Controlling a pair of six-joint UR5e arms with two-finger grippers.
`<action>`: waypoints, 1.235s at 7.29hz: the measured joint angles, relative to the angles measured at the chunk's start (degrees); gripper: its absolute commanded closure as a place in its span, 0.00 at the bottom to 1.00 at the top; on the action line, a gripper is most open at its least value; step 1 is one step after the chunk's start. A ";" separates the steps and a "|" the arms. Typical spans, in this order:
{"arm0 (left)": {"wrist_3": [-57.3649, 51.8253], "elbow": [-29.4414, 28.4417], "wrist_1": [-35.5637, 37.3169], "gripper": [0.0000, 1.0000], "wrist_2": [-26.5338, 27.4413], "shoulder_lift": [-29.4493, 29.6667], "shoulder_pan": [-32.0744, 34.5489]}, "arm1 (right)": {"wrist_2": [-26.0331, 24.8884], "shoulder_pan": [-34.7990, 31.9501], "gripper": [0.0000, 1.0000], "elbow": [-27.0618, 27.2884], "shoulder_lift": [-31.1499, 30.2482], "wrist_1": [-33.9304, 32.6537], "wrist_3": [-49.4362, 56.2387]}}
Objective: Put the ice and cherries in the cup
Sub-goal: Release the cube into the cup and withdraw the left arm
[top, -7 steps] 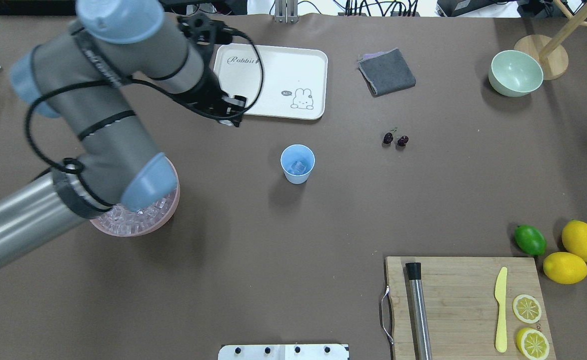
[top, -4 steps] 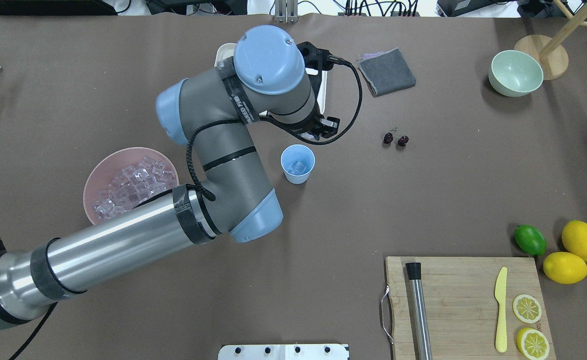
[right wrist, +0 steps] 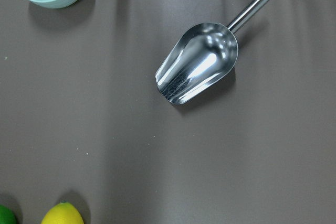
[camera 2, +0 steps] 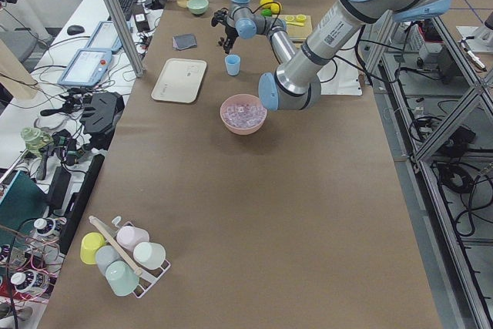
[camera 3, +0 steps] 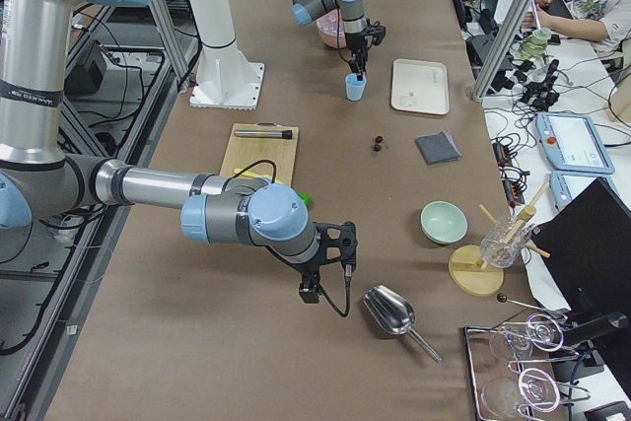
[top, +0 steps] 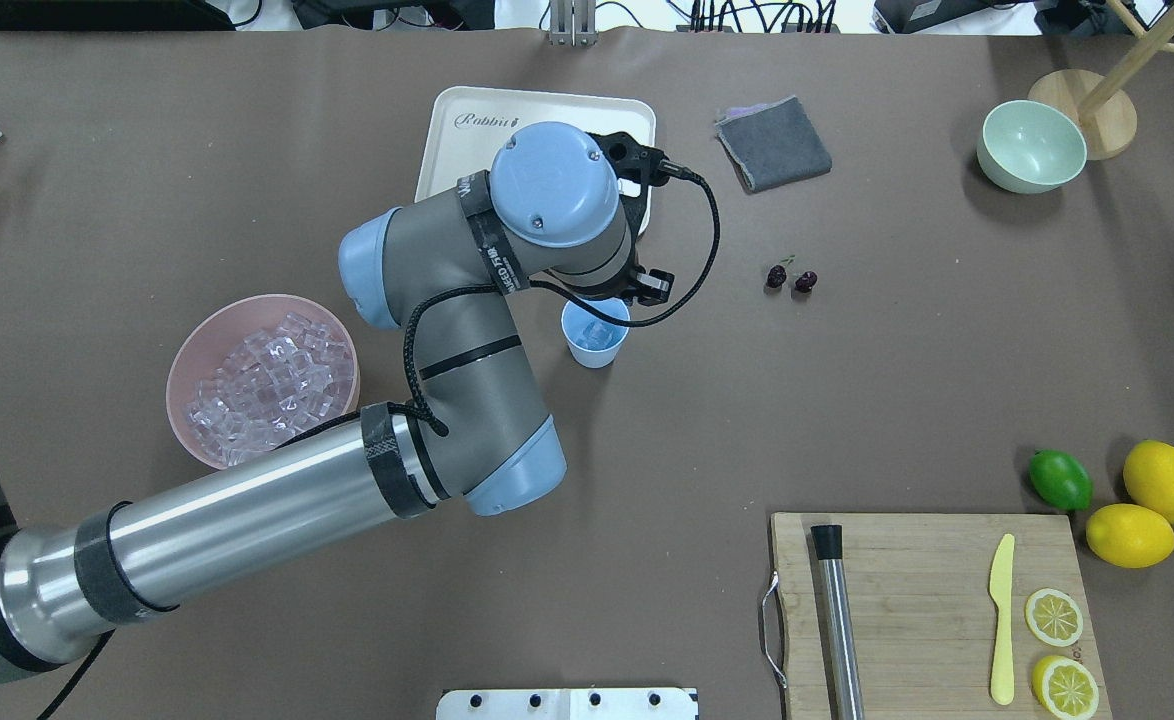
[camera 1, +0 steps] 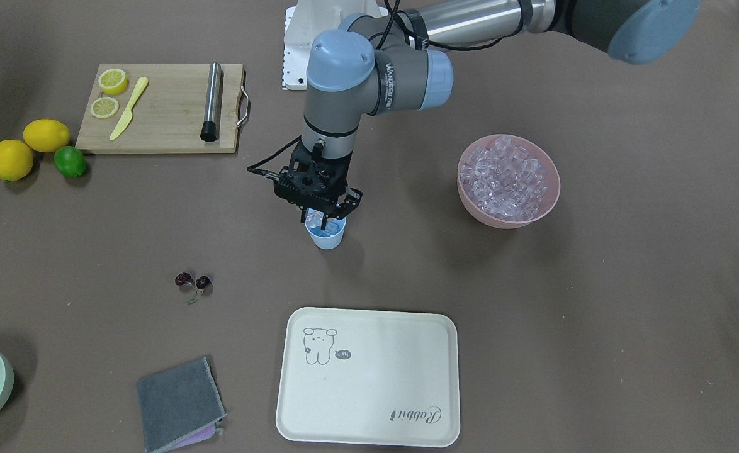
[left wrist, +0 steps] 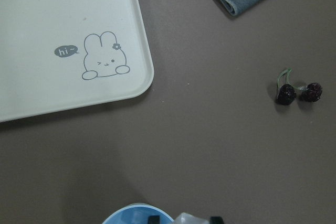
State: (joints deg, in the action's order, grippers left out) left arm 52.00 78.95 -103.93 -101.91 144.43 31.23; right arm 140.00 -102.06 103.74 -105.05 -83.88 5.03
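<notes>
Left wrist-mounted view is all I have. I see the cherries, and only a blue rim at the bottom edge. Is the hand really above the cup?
Observer: Yes. In the front-facing view the left hand points straight down over the cup, and a clear ice cube sits between its fingertips just at the cup's mouth.
Operator: Thank you. Where is the rest of the ice? My view does not show it.
Observer: It fills a pink bowl that stands on the robot's left of the cup, well apart from it, with bare table between them.
</notes>
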 measured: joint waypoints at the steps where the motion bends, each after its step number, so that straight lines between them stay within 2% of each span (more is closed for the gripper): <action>1: 0.04 0.18 -1.23 0.71 0.03 -0.94 -0.14 | 0.01 -0.23 0.01 0.38 -0.47 0.02 0.06; 2: 0.21 0.36 -1.79 0.16 0.04 -1.37 -0.40 | 0.03 -0.42 0.01 0.61 -0.76 0.03 0.11; 3: 0.29 0.48 -2.02 0.02 0.04 -1.51 -0.69 | 0.10 -0.53 0.01 0.73 -0.86 0.03 0.13; 6: 0.17 4.15 -1.56 0.02 -1.07 -3.31 0.08 | 0.17 -0.55 0.01 0.76 -0.75 -0.02 -0.06; 7: -0.35 7.59 -1.32 0.02 -3.97 -6.81 2.84 | 0.15 -0.53 0.01 0.74 -0.52 -0.04 -0.09; 9: -3.15 17.03 -0.72 0.02 -11.08 -17.96 10.73 | 0.92 0.00 0.01 0.71 0.31 -0.13 -0.24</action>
State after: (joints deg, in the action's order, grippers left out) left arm 48.85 95.98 -104.65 -112.99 126.48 41.96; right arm 140.91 -102.06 104.45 -104.73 -84.02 4.78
